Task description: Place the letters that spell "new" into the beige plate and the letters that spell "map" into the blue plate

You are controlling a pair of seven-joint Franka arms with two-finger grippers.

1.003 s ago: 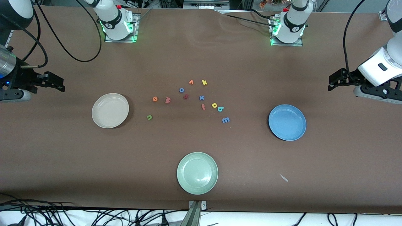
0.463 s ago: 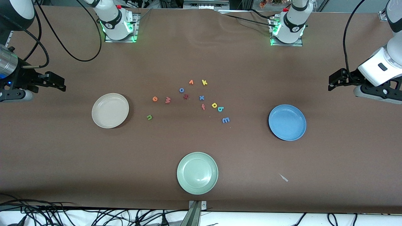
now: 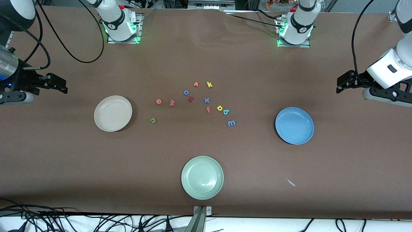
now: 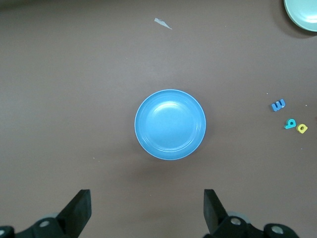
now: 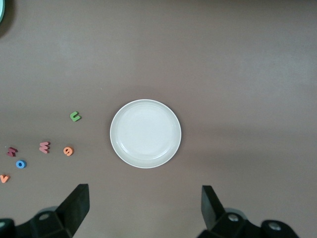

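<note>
The beige plate (image 3: 112, 113) (image 5: 145, 133) lies empty toward the right arm's end. The blue plate (image 3: 294, 125) (image 4: 170, 124) lies empty toward the left arm's end. Between them lie the green n (image 3: 153, 120) (image 5: 75, 116), salmon w (image 3: 172, 102) (image 5: 44, 147) and orange e (image 3: 158, 101) (image 5: 68, 150). Closer to the blue plate are the blue m (image 3: 231, 123) (image 4: 278, 105), teal p (image 3: 226, 112) (image 4: 290, 123) and yellow a (image 3: 220, 108) (image 4: 302, 128). My right gripper (image 3: 62, 86) (image 5: 145, 206) hangs open beside the beige plate. My left gripper (image 3: 340, 84) (image 4: 147, 208) hangs open beside the blue plate.
A pale green plate (image 3: 202, 177) sits near the front edge. Other letters lie in the cluster: orange v (image 3: 195, 84), yellow k (image 3: 209, 84), blue o (image 3: 186, 92), blue x (image 3: 206, 100), red f (image 3: 208, 110). A small scrap (image 3: 290, 182) lies nearer the front camera than the blue plate.
The right arm has shifted very slightly toward the table's middle. The left arm, the plates and the letters have not moved.
</note>
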